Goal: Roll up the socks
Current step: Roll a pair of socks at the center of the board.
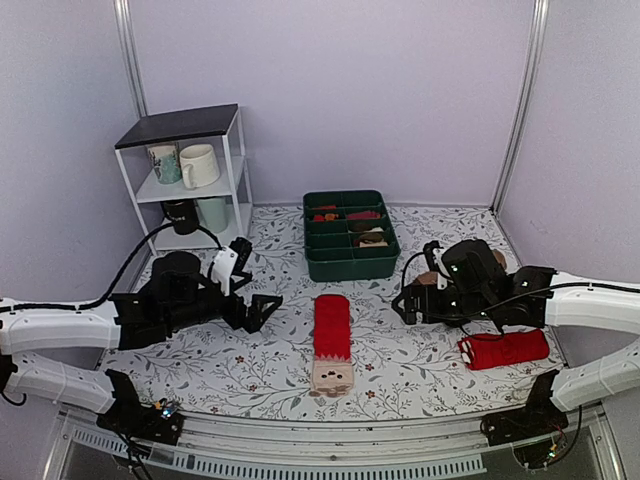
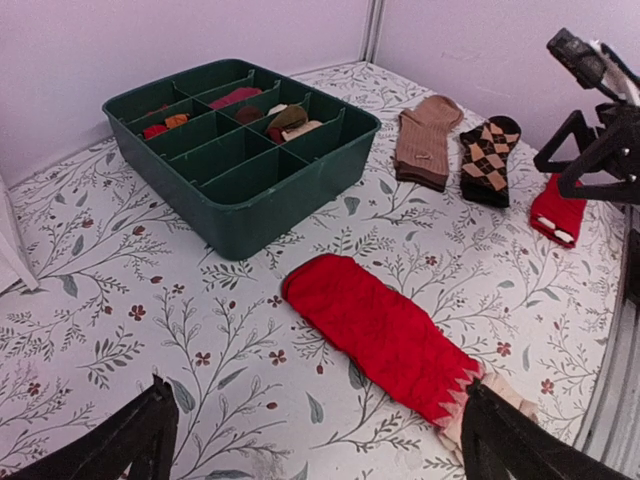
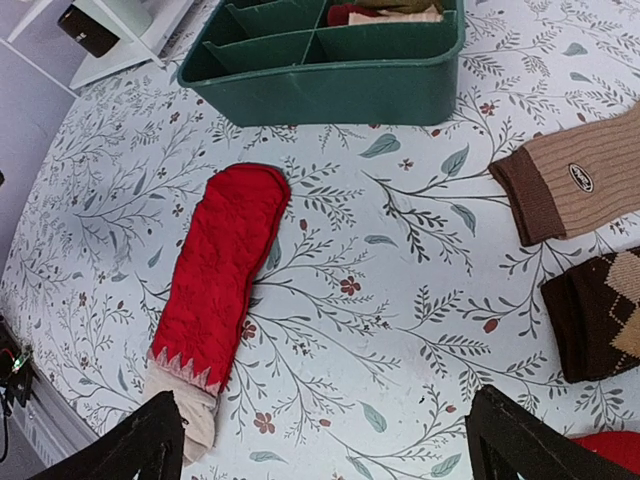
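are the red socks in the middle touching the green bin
Apart. The right wrist view shows a strip of flowered tablecloth between the red end of the socks and the near wall of the green bin.

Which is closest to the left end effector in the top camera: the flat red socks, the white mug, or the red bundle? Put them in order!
1. Flat red socks, mid-table, just right of the left end effector.
2. White mug, on the shelf at the back left.
3. Red bundle, far over on the right side.
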Motion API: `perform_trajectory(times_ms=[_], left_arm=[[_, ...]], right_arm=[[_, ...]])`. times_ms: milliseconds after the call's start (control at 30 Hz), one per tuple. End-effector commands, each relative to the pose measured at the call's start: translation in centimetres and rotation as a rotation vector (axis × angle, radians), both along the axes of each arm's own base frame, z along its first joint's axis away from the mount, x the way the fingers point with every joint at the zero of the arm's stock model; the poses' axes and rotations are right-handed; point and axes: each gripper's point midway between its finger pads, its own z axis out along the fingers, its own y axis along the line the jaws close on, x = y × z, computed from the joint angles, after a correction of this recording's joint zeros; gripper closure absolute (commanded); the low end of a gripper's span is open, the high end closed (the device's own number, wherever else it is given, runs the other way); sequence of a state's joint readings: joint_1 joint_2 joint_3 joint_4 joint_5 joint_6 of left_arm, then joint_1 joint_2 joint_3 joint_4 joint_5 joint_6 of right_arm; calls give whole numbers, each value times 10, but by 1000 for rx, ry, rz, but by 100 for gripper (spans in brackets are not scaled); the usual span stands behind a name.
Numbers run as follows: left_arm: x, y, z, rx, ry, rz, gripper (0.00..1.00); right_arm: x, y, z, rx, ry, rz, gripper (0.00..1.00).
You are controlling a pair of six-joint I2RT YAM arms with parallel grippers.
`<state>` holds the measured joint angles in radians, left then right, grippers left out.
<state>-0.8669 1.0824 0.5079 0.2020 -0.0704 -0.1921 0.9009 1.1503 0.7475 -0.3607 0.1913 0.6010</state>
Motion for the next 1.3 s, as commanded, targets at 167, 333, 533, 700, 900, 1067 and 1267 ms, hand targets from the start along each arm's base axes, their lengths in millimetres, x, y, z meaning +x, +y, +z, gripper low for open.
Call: perform_trajectory(times_ms=[167, 333, 533, 700, 900, 1067, 1267], left_arm=[[-21, -1, -2, -15, -70, -81, 0], [-43, -12, -12, -35, -63, -203, 1], [-67, -19, -34, -49, -58, -309, 7], [-78, -19, -48, -51, -37, -353, 8], [-83, -22, -57, -43, -7, -372, 7], [-80, -20, -64, -28, -5, -348, 7], [-78, -24, -69, -16, 12, -353, 7]], right_arm=[[-26, 17, 3, 127, -64, 214, 0], [-43, 33, -7, 199, -90, 361, 0], [-84, 70, -31, 251, -204, 634, 2], [-107, 109, -65, 124, -244, 837, 3], [-113, 129, -75, 108, -328, 931, 5], [-131, 146, -80, 76, -391, 1007, 7], [-150, 150, -88, 104, -386, 1070, 14]])
